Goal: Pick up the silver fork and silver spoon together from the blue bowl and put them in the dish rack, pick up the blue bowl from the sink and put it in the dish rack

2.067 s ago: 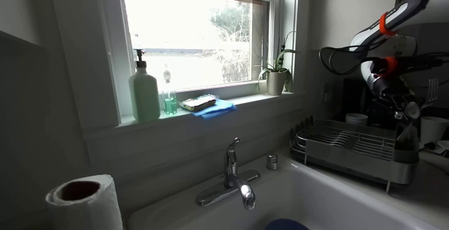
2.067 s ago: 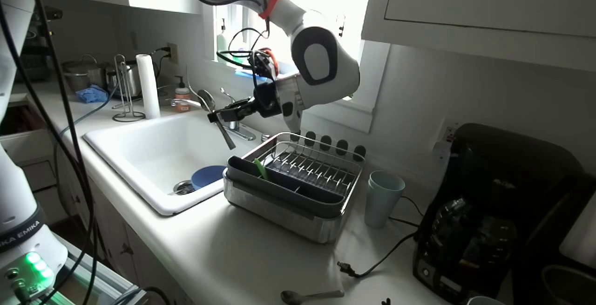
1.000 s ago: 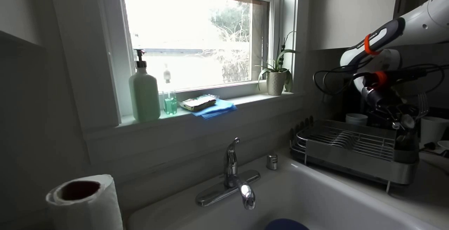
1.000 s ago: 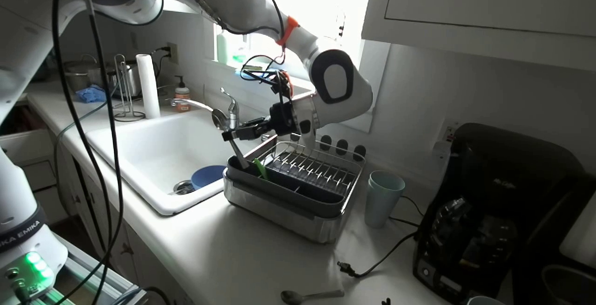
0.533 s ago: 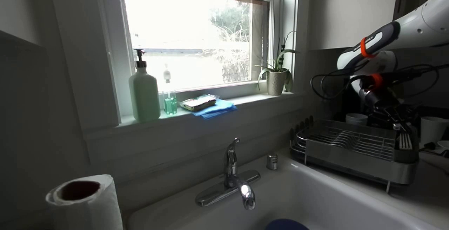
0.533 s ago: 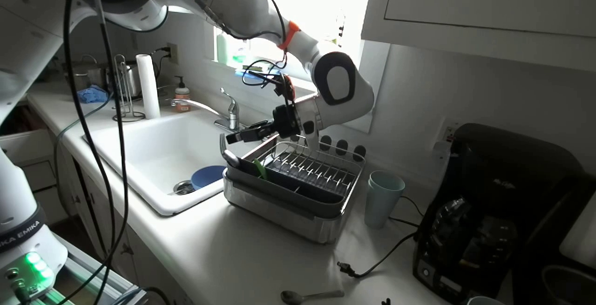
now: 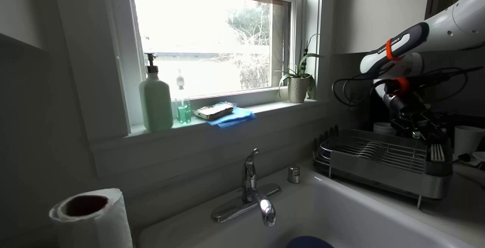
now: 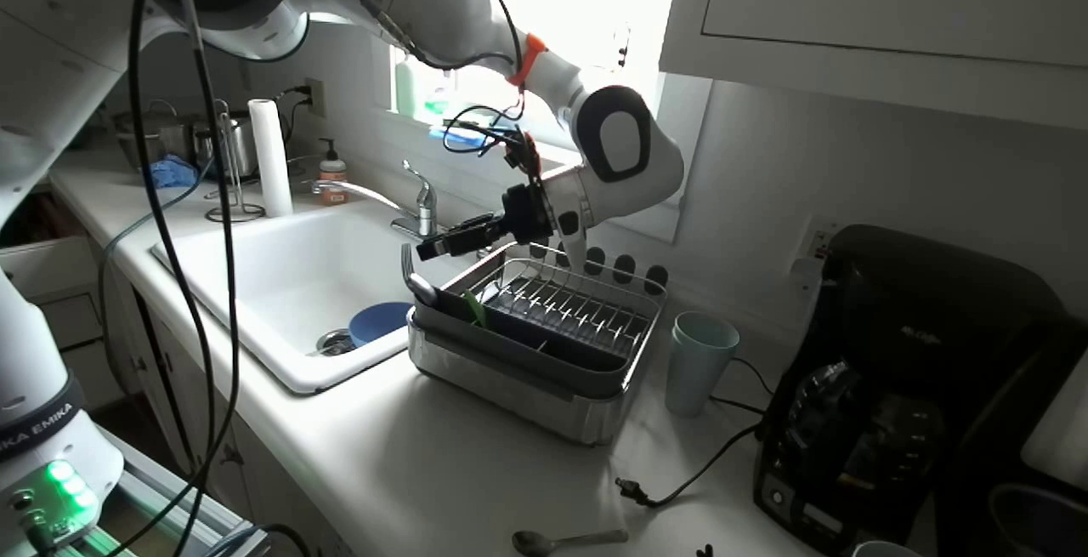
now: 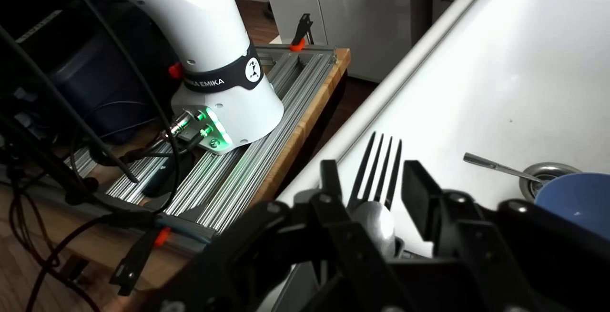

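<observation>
The silver fork (image 8: 408, 262) and silver spoon (image 8: 422, 289) stand leaning in the sink-side end of the dark utensil holder on the dish rack (image 8: 501, 387). The fork (image 7: 437, 153) also shows tines-out in an exterior view. My gripper (image 8: 427, 249) is just above them, open and apart from them. In the wrist view the fork tines (image 9: 376, 174) and spoon head (image 9: 376, 224) show between the spread fingers (image 9: 373, 183); their handles are hidden. The blue bowl (image 8: 380, 321) rests in the white sink (image 8: 272, 285) beside the drain; it also shows in the wrist view (image 9: 576, 202).
A thin metal handle (image 9: 495, 165) lies by the drain. A green item (image 8: 475, 309) stands in the utensil holder. The chrome faucet (image 8: 425, 204) is behind the sink. Cups (image 8: 701, 361), a coffee maker (image 8: 884, 387) and a loose spoon (image 8: 569, 542) are on the counter.
My gripper moved the fork and spoon over the utensil holder, lowered and opened; they dropped in and now lean there. Over the last half second the gripper shifted slightly up.
</observation>
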Controlling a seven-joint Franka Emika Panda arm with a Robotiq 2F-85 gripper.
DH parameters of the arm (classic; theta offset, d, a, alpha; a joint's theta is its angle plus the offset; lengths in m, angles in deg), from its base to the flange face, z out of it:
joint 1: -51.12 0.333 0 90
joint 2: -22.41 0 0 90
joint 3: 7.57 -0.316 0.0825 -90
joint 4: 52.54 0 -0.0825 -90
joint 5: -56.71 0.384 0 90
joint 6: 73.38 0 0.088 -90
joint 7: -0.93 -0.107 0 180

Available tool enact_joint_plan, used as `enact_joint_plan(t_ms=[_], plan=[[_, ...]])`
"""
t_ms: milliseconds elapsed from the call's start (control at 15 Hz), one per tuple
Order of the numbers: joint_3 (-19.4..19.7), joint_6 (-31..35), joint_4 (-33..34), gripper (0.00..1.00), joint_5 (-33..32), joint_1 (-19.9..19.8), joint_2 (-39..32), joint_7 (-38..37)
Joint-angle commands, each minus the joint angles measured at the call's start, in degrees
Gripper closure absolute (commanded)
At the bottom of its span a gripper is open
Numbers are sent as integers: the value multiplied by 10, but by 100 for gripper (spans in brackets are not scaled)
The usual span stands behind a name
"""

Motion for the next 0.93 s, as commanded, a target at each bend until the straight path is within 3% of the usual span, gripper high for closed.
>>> enact_joint_plan(t_ms=[0, 267, 533, 800, 867], plan=[[-15, 6, -3, 29, -3, 16, 26, 8], [-39, 37, -21, 2, -6, 55, 51, 27], [-65, 90, -51, 0, 18, 90, 74, 30], [-92, 220, -103, 0, 32, 126, 92, 48], [-89, 162, -47, 0, 19, 110, 60, 28]])
